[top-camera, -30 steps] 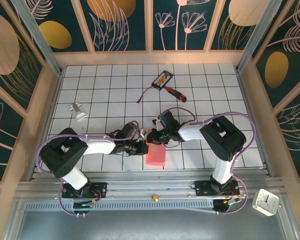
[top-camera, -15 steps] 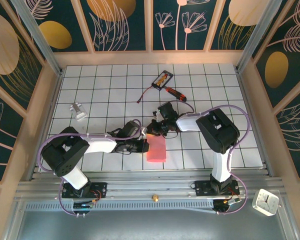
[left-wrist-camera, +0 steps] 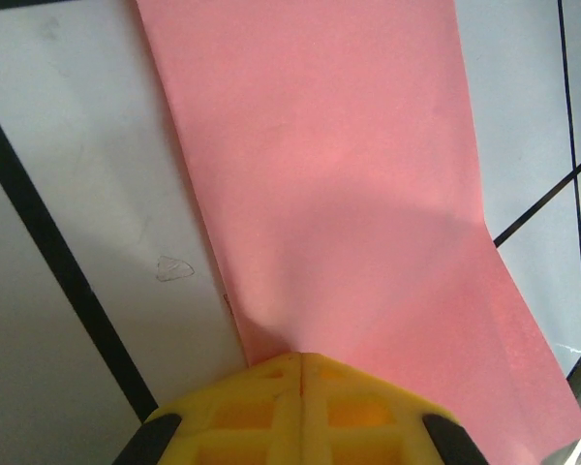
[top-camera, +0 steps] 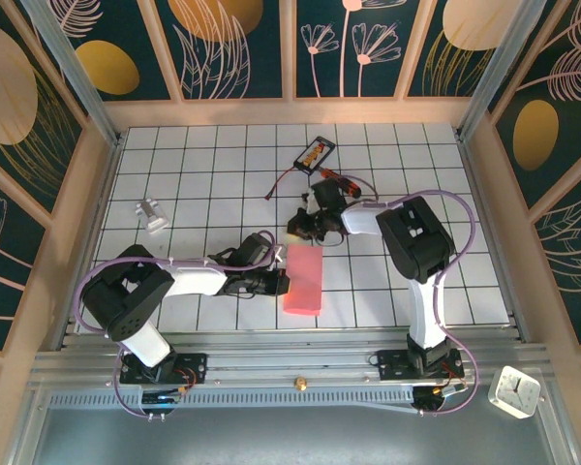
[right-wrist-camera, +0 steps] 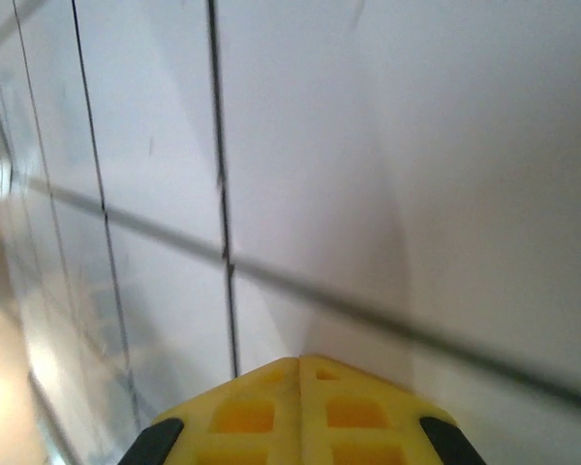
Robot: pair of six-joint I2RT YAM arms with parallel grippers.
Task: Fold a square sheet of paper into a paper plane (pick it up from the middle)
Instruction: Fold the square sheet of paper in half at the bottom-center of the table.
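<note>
Tiled table: pink-red paper folded into long strip; left fingers, right fingers both together.

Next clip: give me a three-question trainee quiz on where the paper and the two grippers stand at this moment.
1. Short answer: which gripper's closed tips touch the pink paper?
2. Pick one: the paper is A) an open flat square, B) folded into a narrow strip, C) a finished pointed dart.
3. True or false: the right gripper is gripping the paper.

Key: 1, the left gripper, at the paper's edge. 2, B. 3, false: it is shut on nothing, over the bare table.
</note>
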